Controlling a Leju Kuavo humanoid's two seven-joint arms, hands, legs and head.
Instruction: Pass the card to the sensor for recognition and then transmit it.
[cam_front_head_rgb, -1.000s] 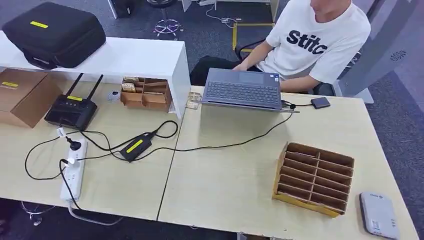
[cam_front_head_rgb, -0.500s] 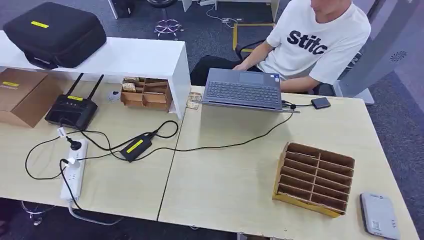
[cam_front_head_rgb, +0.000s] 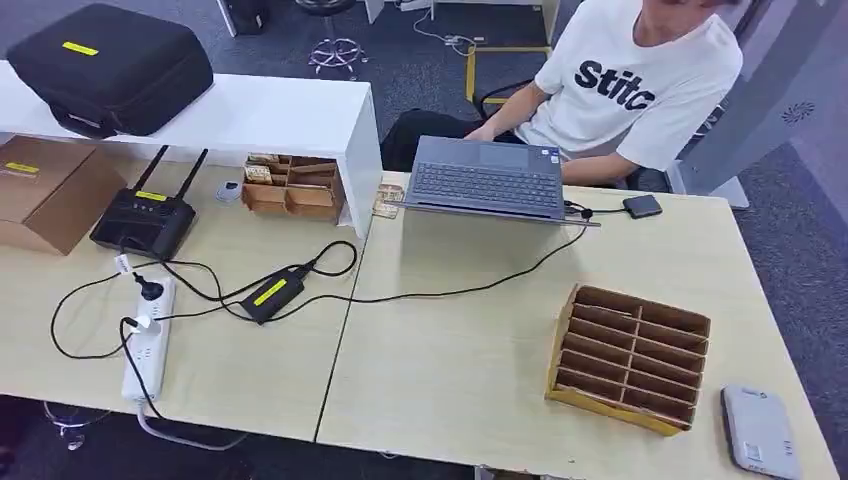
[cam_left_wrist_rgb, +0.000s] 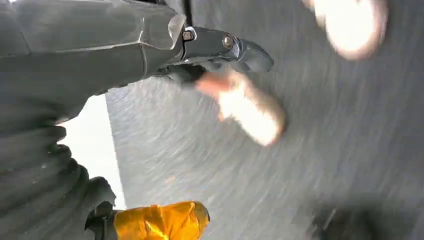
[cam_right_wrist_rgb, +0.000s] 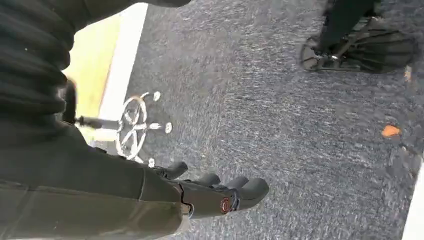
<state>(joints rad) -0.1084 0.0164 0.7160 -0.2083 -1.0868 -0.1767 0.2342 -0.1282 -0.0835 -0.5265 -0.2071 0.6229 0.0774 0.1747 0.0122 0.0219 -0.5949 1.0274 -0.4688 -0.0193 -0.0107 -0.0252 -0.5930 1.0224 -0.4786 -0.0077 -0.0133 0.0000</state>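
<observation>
Lying flat near the right front corner of the pale wooden table (cam_front_head_rgb: 460, 360), the grey sensor (cam_front_head_rgb: 758, 430) is a rounded rectangular pad just beside the right end of a brown cardboard slotted rack (cam_front_head_rgb: 628, 355), apart from it. Its long axis runs roughly away from the robot, the far end leaning a little to the left, and small markings sit near its front end. No card stands in any slot of the rack.

The right hand (cam_right_wrist_rgb: 200, 192) hangs over grey carpet (cam_right_wrist_rgb: 280, 110), well away from the sensor up on the table. Its dark fingers (cam_right_wrist_rgb: 250, 189) lie stretched out side by side and hold nothing. The left hand (cam_left_wrist_rgb: 200, 47) is also above carpet; the picture is blurred and one shiny finger (cam_left_wrist_rgb: 245, 50) juts out, so I cannot tell how far that hand is spread or whether it has hold of anything.

Across the table a person in a white T-shirt (cam_front_head_rgb: 640, 80) sits at an open laptop (cam_front_head_rgb: 488, 180). Further left lie a black power brick (cam_front_head_rgb: 272, 293), a white power strip (cam_front_head_rgb: 147, 345), a black router (cam_front_head_rgb: 145, 218) and a brown cardboard box (cam_front_head_rgb: 45, 190), with a black case (cam_front_head_rgb: 110, 65) on the white shelf (cam_front_head_rgb: 270, 115).
</observation>
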